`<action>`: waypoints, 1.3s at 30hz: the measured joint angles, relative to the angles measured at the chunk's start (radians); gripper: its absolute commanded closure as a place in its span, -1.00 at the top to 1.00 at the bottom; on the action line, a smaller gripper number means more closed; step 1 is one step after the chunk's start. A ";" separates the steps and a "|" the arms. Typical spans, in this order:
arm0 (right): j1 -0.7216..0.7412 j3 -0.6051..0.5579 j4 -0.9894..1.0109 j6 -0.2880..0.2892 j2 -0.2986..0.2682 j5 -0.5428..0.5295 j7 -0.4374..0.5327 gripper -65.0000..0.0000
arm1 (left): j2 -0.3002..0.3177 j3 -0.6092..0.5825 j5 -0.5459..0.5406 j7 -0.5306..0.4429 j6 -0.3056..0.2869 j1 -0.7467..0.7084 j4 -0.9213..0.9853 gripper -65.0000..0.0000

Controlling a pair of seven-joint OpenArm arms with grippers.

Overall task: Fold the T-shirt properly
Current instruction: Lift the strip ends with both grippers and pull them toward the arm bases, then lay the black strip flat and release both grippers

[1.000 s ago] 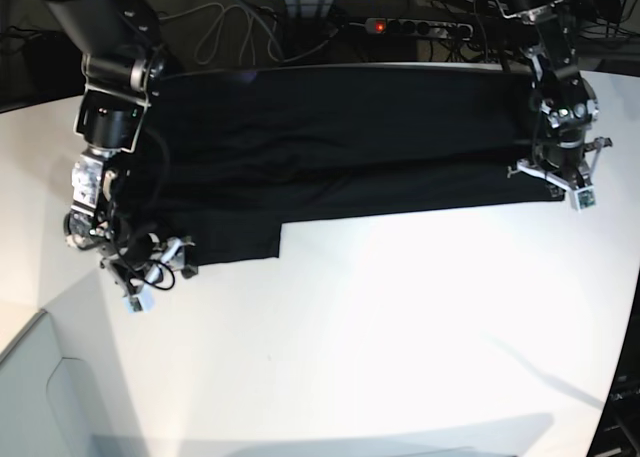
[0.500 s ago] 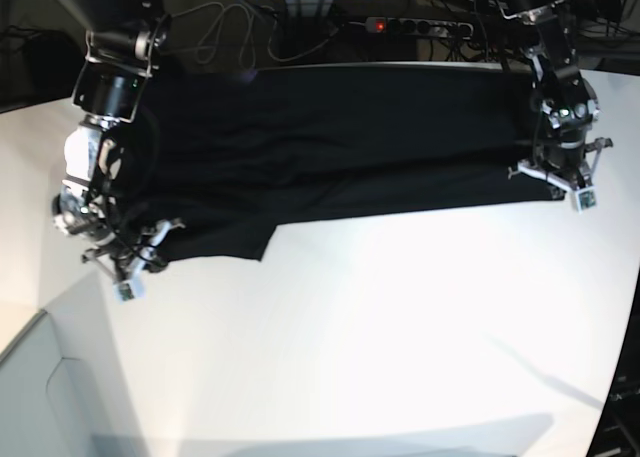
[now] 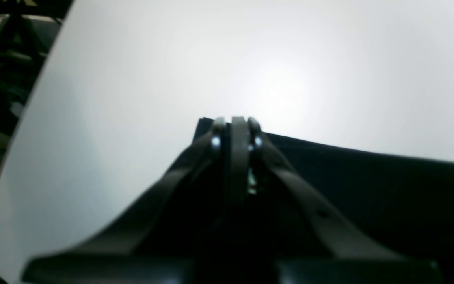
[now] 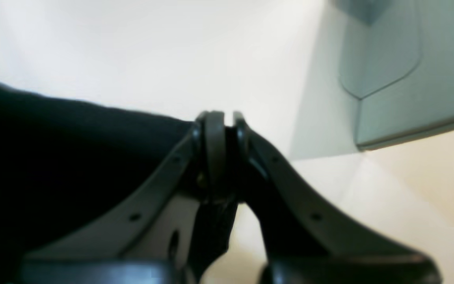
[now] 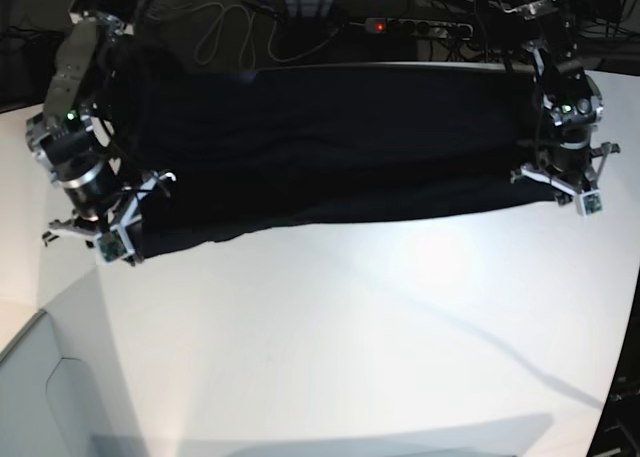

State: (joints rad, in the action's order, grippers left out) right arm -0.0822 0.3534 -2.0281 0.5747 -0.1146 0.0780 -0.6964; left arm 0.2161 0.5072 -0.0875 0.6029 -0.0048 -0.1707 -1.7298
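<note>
Jaws of the right gripper (image 5: 128, 239) and left gripper (image 5: 566, 185) pinch opposite ends of the black T-shirt (image 5: 330, 147), its held edge stretched above the white table (image 5: 380, 337); a power strip (image 5: 418, 25) lies behind.

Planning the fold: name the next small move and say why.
Probably lift both corners together and carry the near edge toward the far edge. The right gripper and left gripper each have jaws shut on the T-shirt, its held edge stretched between them above the table.
</note>
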 measured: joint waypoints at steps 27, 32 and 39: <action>-0.413 0.128 -0.069 0.000 0.034 -0.002 0.217 -0.99 | 0.000 0.000 -0.002 -0.007 -0.003 -0.204 -0.135 -1.00; -0.468 0.135 -0.067 0.001 0.035 0.000 0.220 -0.99 | 0.000 0.045 -0.005 -0.008 -0.006 -0.215 -0.132 -1.00; -0.509 0.109 -0.066 0.000 0.035 0.000 0.219 -0.99 | 0.003 0.044 -0.006 -0.014 -0.006 -0.211 -0.046 -1.00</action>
State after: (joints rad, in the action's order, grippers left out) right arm -0.5907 0.4625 -2.0945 0.5751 -0.0799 0.0780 -0.4778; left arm 0.2192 0.5514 -0.0937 0.5884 -0.0113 -0.3820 -1.7760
